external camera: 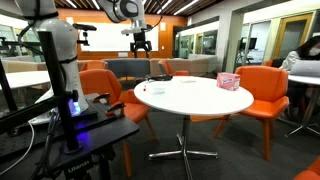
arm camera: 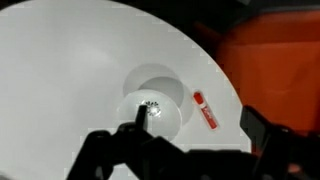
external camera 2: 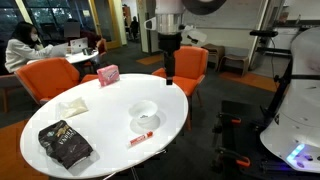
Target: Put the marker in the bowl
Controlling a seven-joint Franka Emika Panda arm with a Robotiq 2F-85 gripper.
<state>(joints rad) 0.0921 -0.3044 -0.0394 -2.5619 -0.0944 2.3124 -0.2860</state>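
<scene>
A small, shallow white bowl [external camera 2: 145, 118] sits on the round white table [external camera 2: 90, 115]. A red and white marker [external camera 2: 142, 138] lies flat on the table just beside the bowl, apart from it. The wrist view shows the bowl [arm camera: 155, 108] below with the marker [arm camera: 204, 110] to its right. My gripper [external camera 2: 170, 68] hangs well above the table near its edge, open and empty. In the wrist view its two dark fingers [arm camera: 192, 128] are spread wide. In an exterior view the gripper [external camera: 140, 42] is high over the table's left side, above the bowl [external camera: 157, 90].
A pink patterned box [external camera 2: 108, 74] stands at one edge of the table, also seen in an exterior view [external camera: 228, 80]. A dark snack bag [external camera 2: 65, 145] lies near the opposite edge. Orange chairs [external camera: 265, 95] ring the table.
</scene>
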